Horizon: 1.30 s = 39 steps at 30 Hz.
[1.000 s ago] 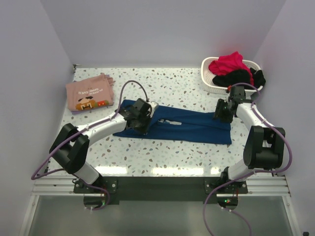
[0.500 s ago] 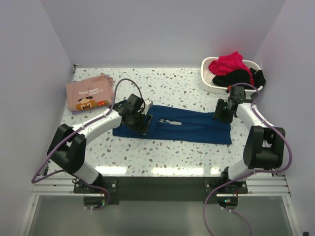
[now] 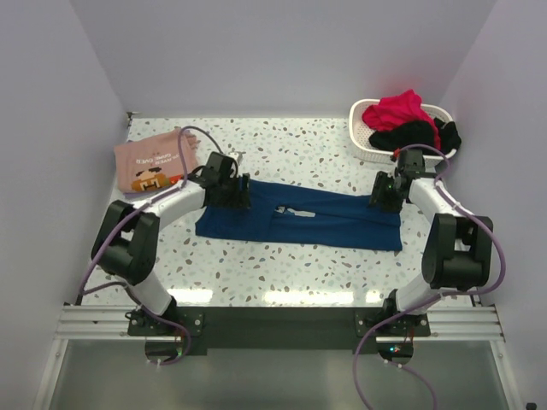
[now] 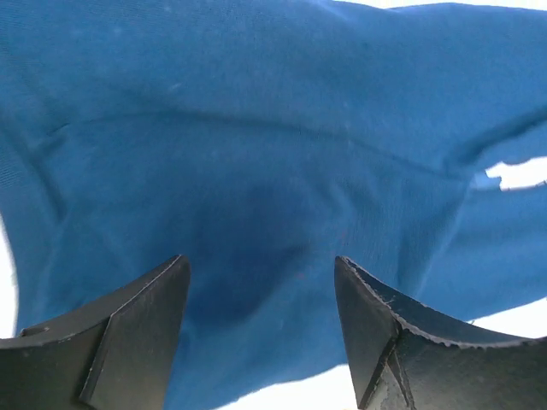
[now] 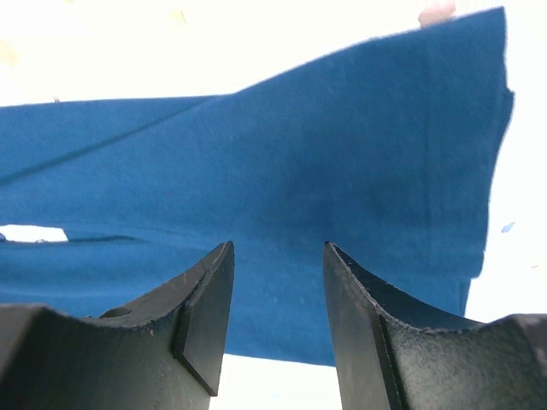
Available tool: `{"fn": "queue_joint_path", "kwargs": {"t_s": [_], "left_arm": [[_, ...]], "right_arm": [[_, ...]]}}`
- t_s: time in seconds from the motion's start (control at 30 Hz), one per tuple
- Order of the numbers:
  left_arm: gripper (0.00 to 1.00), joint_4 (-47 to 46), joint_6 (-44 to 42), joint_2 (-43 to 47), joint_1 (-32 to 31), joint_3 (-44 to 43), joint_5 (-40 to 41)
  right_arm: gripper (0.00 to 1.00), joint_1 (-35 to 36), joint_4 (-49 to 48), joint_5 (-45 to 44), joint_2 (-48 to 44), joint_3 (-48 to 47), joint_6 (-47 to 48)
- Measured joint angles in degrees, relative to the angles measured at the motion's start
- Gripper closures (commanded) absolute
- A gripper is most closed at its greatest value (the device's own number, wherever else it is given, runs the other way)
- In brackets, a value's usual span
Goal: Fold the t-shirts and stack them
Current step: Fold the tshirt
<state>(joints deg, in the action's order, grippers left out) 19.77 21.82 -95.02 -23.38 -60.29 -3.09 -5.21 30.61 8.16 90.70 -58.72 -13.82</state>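
While the left gripper hangs wide open over the left end of the dark blue t-shirt, the right gripper sits half-parted at its right end, seemingly gripping nothing. The blue tee lies flat mid-table. The pink t-shirt sits folded, far left. Far right, a white basket holds red cloth and black cloth. Speckled table, pale lilac walls.

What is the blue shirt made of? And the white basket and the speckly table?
The blue shirt looks like soft, matte knit cloth: it lies limp and creased. The white basket seems to be plastic, with a smooth rim and slotted walls. The table looks like speckled stone or terrazzo, though it could be a printed top. It shines faintly near the front edge.
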Motion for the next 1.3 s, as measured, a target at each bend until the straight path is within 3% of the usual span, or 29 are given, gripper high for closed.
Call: {"fn": "queue_joint_path", "kwargs": {"t_s": [0.27,0.47,0.83,1.07,1.3], "left_arm": [[0.27,-7.98,4.09,-7.28,1.7,0.33,-2.1],[0.27,-10.67,4.13,-12.55,2.45,-5.22,-1.57],[0.28,-8.35,1.53,-28.89,3.91,-28.24,0.55],[0.28,-4.98,-0.07,-37.68,4.42,-42.29,1.49],[0.19,2.56,-2.75,-42.03,4.61,-53.07,3.3]], "right_arm": [[0.52,0.09,-5.86,1.9,6.82,1.05,-0.28],[0.52,1.62,-6.51,0.9,7.61,1.09,-0.61],[0.52,4.22,-4.52,1.68,2.49,6.29,-3.8],[0.52,12.87,-2.56,2.34,-3.3,12.17,-8.11],[0.51,16.94,2.1,2.62,-11.54,15.89,-11.19]]}}
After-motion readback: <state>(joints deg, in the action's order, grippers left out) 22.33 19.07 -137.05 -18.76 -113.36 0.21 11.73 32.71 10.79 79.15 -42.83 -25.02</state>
